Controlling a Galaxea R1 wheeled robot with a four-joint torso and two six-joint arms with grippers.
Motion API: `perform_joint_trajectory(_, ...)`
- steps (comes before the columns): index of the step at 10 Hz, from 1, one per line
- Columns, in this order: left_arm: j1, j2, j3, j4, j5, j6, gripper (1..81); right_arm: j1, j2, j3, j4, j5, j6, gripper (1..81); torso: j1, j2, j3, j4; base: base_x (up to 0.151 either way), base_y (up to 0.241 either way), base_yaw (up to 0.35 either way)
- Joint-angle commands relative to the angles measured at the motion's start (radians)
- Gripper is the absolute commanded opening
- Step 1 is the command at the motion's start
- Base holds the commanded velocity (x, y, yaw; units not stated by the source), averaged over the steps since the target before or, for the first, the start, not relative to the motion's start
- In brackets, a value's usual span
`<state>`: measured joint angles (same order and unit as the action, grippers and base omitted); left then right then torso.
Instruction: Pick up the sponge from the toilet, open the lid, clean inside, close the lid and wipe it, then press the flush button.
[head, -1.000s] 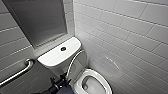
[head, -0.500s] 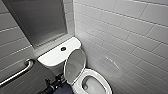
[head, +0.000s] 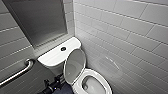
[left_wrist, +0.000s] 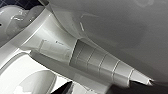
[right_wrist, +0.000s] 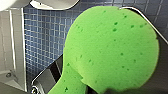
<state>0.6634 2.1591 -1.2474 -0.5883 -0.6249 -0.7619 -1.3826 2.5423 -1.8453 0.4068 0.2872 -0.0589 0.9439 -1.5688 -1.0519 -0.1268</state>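
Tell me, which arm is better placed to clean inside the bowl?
Right, likely: the right gripper holds the sponge, and the lid is already up. The left gripper is beside the lid.

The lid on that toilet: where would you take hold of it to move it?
Probably the lid at its free top rim, pinched from the front, over the bowl: it stands raised, its thin edge open there, while the broad glossy face offers no purchase.

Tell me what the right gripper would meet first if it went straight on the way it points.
Beyond the sponge held in the right gripper, the line seems to end on the blue tiled floor. Depth is unclear, so I am not certain.
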Motion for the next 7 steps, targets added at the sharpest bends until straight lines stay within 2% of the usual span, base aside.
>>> perform_joint_trajectory(1, -0.038, -0.059, 0.006, 0.270, 0.177, 0.018, 81.1, 0.010, -0.029, 0.034, -0.008, -0.075, 0.002, 1.0, 0.000, 0.000, 0.000, 0.000, 0.000, 0.000, 0.000)
perform_joint_trajectory(2, -0.026, -0.094, -0.007, 0.318, 0.194, 0.016, 81.1, 0.012, -0.029, 0.037, -0.009, -0.076, 0.001, 1.0, 0.000, 0.000, 0.000, 0.000, 0.000, 0.000, 0.000)
perform_joint_trajectory(4, 0.009, -0.142, -0.024, 0.324, 0.217, 0.018, 81.1, 0.012, -0.031, 0.052, -0.011, -0.076, 0.001, 1.0, 0.000, 0.000, 0.000, 0.000, 0.000, 0.000, 0.000)
perform_joint_trajectory(5, 0.017, -0.113, -0.041, 0.308, 0.218, 0.012, 81.1, 0.012, -0.025, 0.046, -0.010, -0.076, 0.001, 1.0, 0.000, 0.000, 0.000, 0.000, 0.000, 0.000, 0.000)
perform_joint_trajectory(6, 0.020, -0.025, -0.026, 0.262, 0.226, -0.011, 81.1, 0.003, -0.023, 0.039, -0.006, -0.074, -0.002, 1.0, 0.000, 0.000, 0.000, 0.000, 0.000, 0.000, 0.000)
perform_joint_trajectory(7, 0.008, 0.053, -0.033, 0.176, 0.267, -0.036, 81.1, -0.005, -0.021, 0.032, -0.005, -0.074, 0.001, 1.0, 0.000, 0.000, 0.000, 0.000, 0.000, 0.000, 0.000)
